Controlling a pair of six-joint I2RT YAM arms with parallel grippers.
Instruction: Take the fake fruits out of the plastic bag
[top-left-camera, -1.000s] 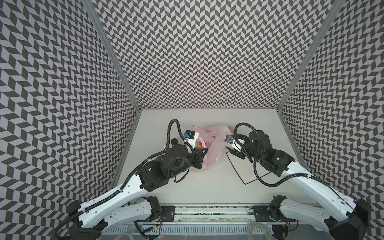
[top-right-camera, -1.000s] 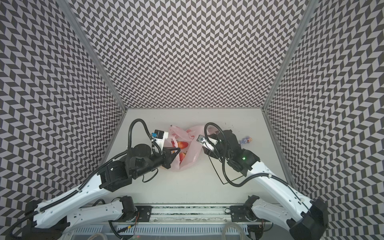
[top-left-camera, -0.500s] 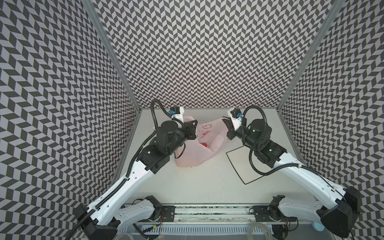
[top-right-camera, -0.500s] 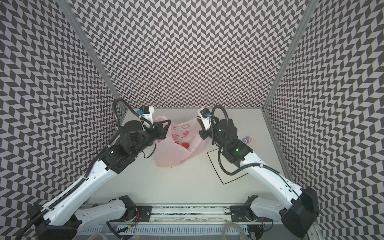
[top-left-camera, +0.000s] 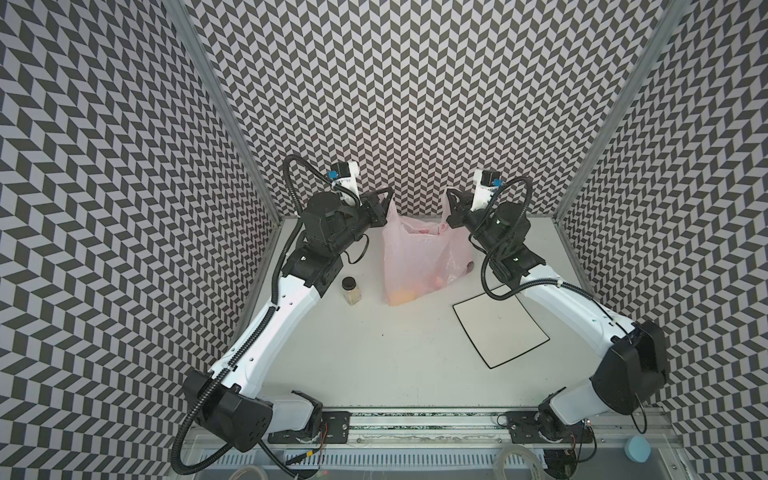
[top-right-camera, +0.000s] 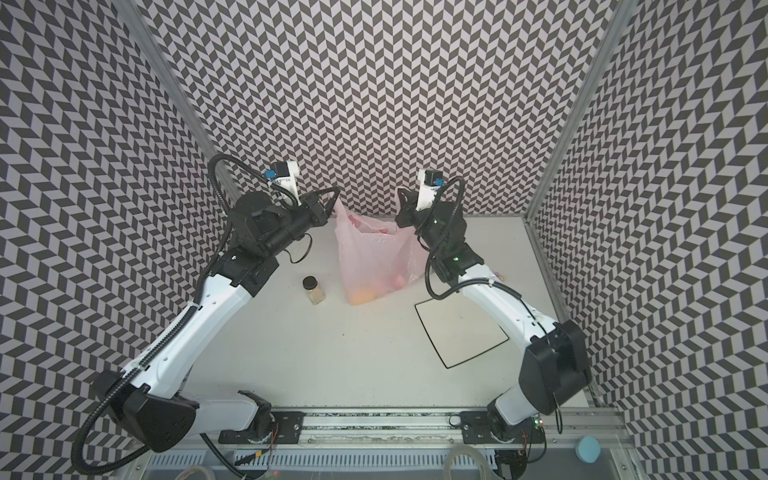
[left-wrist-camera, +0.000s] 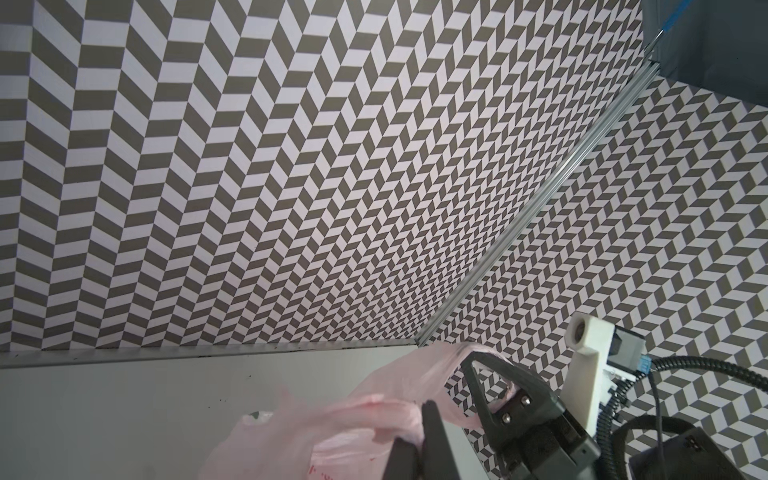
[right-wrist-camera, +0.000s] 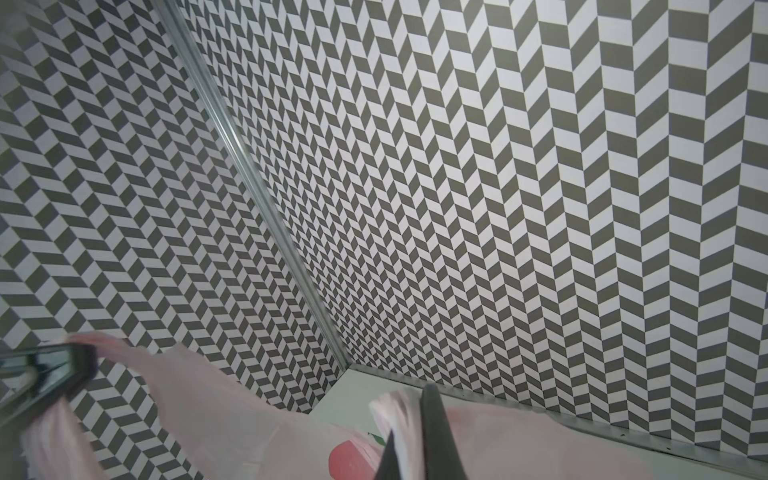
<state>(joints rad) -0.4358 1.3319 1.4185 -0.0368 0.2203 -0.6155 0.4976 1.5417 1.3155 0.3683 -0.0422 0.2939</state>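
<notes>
Holding thin translucent pink plastic bag upright at the back of grey tabletop, left gripper clamped on one loop handle, right gripper on the other; small glossy orange and red fake fruits inside, at bottom.

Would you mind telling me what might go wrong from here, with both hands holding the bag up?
The left hand and the right hand each pinch just a thin handle of the plastic bag, so the film might slip out or tear. The fake fruits weigh down its bottom corner; a swing could topple the small jar standing close beside it.
</notes>
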